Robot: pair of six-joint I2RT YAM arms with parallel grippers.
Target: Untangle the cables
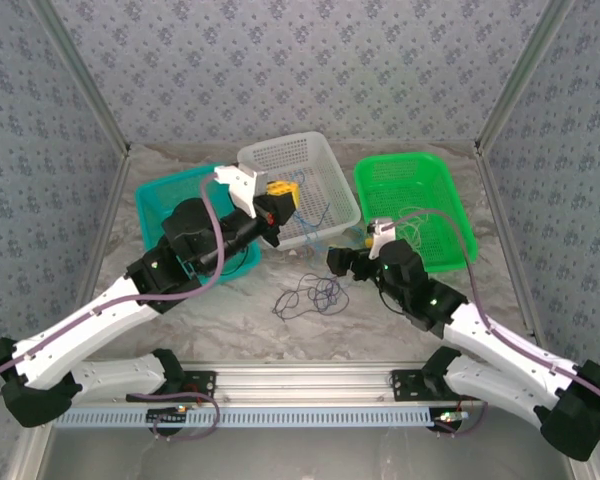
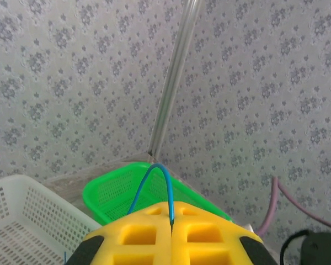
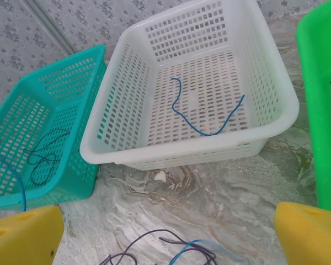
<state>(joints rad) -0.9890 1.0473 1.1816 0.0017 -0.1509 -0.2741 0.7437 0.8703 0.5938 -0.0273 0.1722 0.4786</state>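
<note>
The left jaws, raised above the white basket (image 1: 280, 150), pinch a blue cable (image 2: 161, 179), probably lifting it clear of the rest; the right jaws stand spread low over the tangle of dark cables (image 1: 313, 293) on the worktop (image 1: 230, 320), seemingly placed to take another strand; one blue strand (image 3: 204, 130) lies in that basket.

Teal basket (image 1: 158, 196), white basket (image 1: 280, 147) and green basket (image 1: 412, 165) block the far table side by side, with narrow gaps. The left arm (image 1: 110, 312) overhangs the teal one. The near table (image 1: 230, 322) lies open around the central cable tangle (image 1: 310, 293).
</note>
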